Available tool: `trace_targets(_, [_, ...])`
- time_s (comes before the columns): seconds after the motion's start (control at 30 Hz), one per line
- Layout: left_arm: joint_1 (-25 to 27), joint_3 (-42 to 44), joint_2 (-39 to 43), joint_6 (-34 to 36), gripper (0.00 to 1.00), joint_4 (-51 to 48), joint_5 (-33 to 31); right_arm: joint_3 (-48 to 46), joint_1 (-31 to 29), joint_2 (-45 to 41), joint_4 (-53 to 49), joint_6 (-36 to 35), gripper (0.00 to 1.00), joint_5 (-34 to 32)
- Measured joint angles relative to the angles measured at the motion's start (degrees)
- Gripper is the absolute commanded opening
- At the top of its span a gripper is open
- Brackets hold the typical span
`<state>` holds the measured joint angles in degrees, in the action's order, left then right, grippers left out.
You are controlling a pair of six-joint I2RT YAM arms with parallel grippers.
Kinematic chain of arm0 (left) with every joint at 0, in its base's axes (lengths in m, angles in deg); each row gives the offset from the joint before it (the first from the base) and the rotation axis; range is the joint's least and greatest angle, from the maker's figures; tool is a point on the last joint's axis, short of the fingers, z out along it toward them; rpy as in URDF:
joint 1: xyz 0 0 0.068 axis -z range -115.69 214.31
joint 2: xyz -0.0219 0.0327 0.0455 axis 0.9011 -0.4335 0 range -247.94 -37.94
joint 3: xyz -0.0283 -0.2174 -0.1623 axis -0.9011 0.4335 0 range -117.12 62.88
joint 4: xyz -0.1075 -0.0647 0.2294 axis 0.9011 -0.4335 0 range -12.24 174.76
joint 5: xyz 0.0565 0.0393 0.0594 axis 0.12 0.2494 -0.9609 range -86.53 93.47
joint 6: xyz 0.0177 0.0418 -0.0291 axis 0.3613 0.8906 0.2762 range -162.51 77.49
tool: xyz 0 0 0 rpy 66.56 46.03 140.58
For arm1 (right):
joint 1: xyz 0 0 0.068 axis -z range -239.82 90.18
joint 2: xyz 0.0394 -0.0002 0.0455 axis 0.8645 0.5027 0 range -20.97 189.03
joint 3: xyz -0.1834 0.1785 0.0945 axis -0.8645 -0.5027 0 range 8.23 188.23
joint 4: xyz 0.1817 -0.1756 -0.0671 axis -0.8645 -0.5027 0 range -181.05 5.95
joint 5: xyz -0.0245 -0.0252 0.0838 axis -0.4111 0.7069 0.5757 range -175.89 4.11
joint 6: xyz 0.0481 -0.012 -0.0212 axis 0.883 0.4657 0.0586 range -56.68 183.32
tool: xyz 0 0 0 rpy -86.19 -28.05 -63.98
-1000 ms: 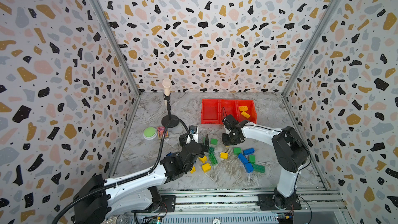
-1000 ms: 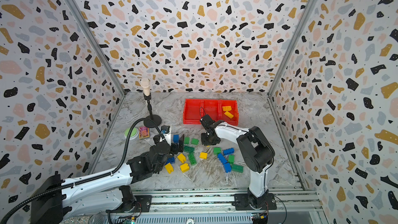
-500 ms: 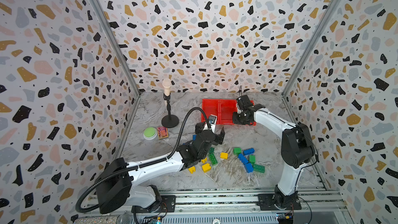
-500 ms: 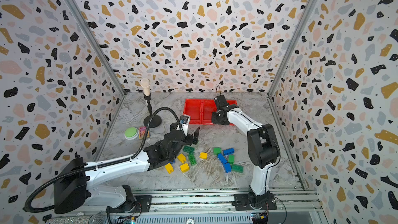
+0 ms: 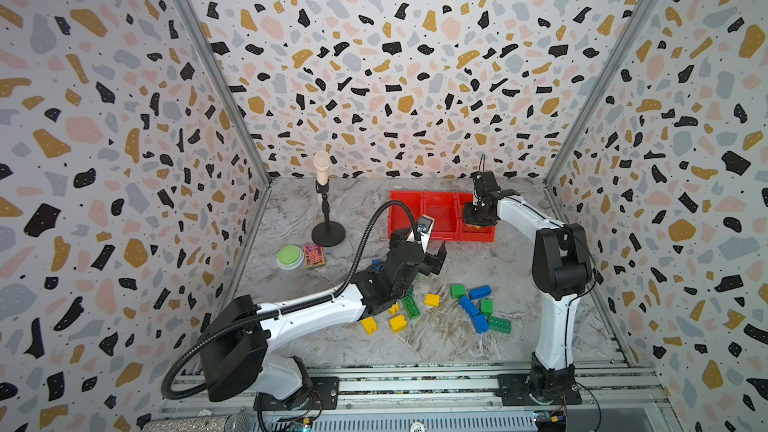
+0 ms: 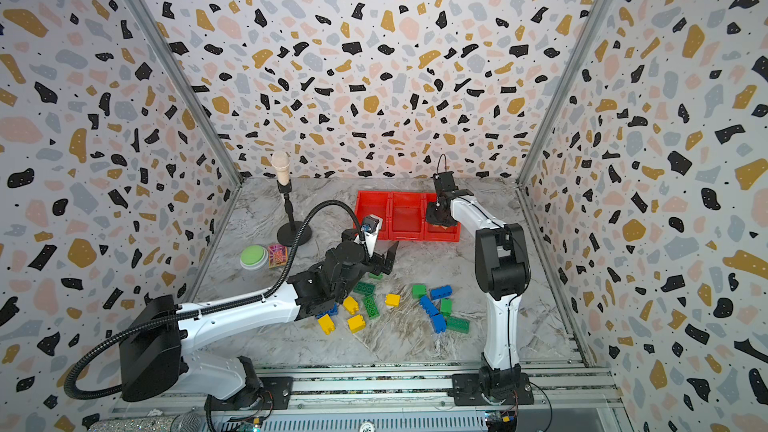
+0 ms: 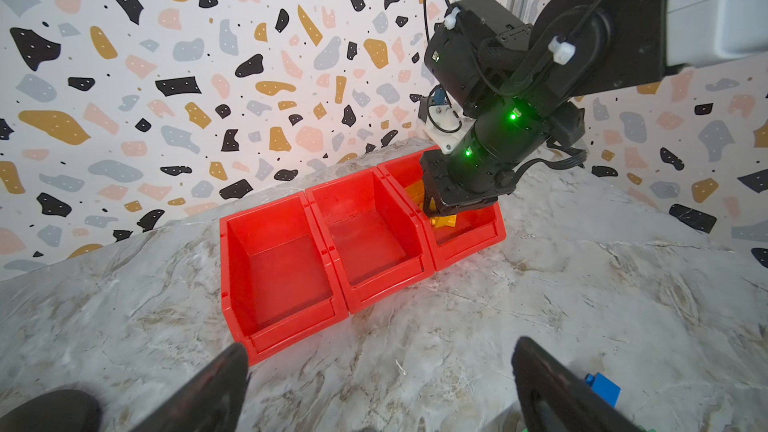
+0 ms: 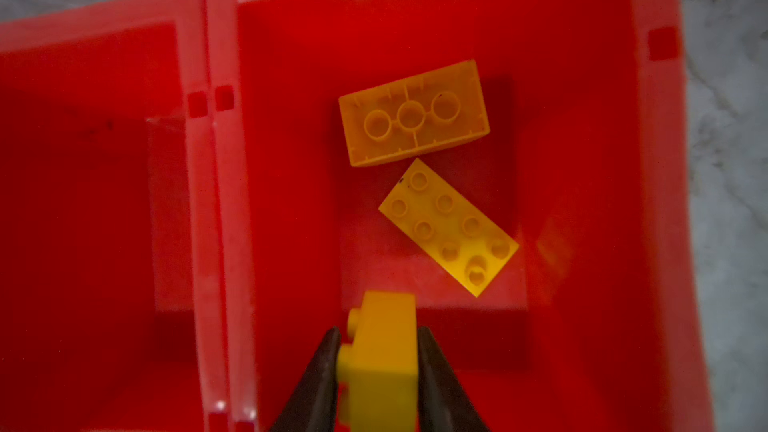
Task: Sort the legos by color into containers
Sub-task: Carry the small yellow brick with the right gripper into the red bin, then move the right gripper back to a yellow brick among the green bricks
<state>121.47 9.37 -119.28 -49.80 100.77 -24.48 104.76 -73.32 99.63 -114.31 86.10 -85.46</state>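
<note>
1. Your right claw (image 8: 378, 336) grips a square yellow brick (image 8: 386, 371) by its studded top and its underside, low inside the end bin (image 8: 656, 160), the right-hand one of the three joined red containers (image 7: 332, 251) in both top views.
2. On that bin's floor lie an upturned long yellow brick (image 8: 413, 114) and a studs-up long yellow brick (image 8: 449, 226), just beside each other.
3. Your left claw (image 7: 380, 371) stands wide, holding nothing, above the tabletop (image 5: 478, 259) in front of the containers.
4. The loose legos (image 5: 480, 292), blue, green and yellow, lie scattered on the tabletop near it.
</note>
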Motion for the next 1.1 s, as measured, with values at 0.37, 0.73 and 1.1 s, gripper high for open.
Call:
trace_targets(0.37, [0.0, 3.3, 7.2, -4.7, 1.00, -3.7, -1.0, -3.1, -4.2, -8.4, -3.9, -3.7, 0.62, -0.9])
trace_targets(0.73, [9.3, 22.8, 28.0, -18.9, 1.00, -12.2, -7.8, -32.2, -24.5, -29.7, -2.8, -1.0, 0.70, 2.7])
trace_targets(1.1, [16.1, 25.1, 33.9, -28.5, 1.00, -19.4, -15.0, -41.4, -33.9, -35.4, -0.7, 16.4, 0.71, -1.4])
